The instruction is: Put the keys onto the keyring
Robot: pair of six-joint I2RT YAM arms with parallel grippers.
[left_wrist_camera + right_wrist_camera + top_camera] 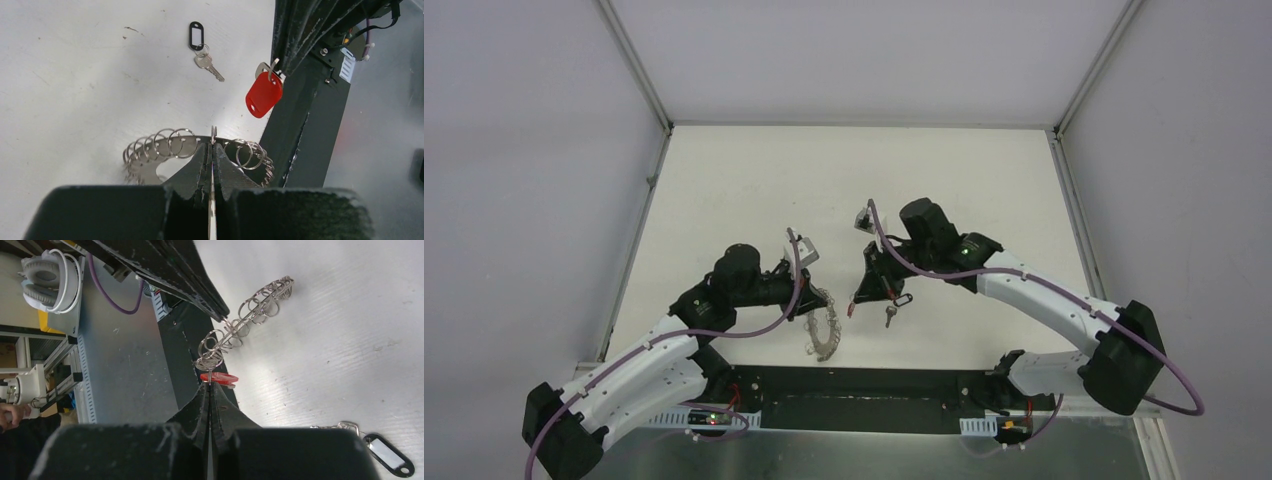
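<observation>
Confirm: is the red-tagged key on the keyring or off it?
Off. The red-tagged key hangs from the shut right gripper, and the left wrist view shows it clear of the loops of the keyring.

Table point(724, 180): white, matt, with a few small dark scuffs point(131, 29).
Walls point(524, 150): plain white panels on the left, right and far sides.
Frame posts point(634, 65): silvery metal rails at the two far corners.
Base plate point(864, 400): black, along the table's near edge.
Headphones point(47, 277): white, over-ear, off the table.
</observation>
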